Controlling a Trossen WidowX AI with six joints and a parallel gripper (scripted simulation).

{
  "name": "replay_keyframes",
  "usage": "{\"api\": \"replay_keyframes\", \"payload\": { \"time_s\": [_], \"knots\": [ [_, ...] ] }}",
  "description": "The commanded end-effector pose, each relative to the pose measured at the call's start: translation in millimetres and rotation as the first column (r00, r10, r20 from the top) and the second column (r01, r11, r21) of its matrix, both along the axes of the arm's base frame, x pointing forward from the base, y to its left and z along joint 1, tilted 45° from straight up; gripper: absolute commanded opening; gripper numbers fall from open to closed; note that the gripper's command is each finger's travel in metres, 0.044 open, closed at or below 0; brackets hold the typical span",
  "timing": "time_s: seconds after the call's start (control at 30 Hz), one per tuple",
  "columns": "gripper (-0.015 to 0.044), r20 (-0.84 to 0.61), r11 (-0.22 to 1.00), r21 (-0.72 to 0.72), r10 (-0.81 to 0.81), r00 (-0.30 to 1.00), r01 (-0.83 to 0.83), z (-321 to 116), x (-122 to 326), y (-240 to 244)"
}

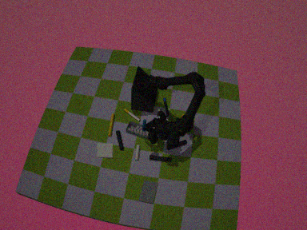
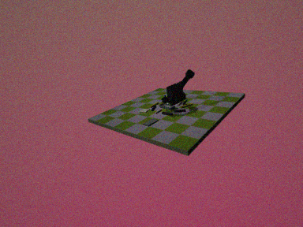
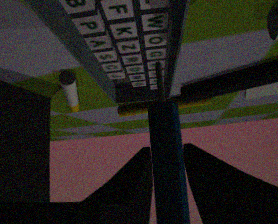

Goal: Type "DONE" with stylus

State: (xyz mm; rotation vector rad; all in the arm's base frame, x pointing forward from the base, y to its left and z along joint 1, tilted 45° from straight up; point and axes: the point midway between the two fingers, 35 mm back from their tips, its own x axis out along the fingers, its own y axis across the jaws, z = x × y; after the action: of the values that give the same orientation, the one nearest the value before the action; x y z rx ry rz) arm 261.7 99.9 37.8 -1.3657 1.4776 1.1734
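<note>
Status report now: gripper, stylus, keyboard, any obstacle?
Gripper shut on blue stylus. Tip at keyboard near edge. White-yellow pen lies beside, not blocking.

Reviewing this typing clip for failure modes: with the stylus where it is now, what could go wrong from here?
The stylus tip sits at the keyboard edge, where keys look small and crowded, so a neighbouring key could get pressed instead. The gripper grips the stylus well back from its tip; a firm press might push it back through the fingers. Loose sticks lie close by, such as the white one, and the arm might knock them.
</note>
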Motion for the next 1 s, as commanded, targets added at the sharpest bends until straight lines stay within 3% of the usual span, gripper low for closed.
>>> {"api": "replay_keyframes", "payload": {
  "time_s": [0.0,0.97],
  "knots": [
    [0.0081,-0.003,1.0,0.0,-0.005,1.0,0.005,-1.2,-1.3,0.1],
    [0.0081,-0.003,1.0,0.0,-0.005,1.0,0.005,0.6,0.3,2.0]
  ]
}}
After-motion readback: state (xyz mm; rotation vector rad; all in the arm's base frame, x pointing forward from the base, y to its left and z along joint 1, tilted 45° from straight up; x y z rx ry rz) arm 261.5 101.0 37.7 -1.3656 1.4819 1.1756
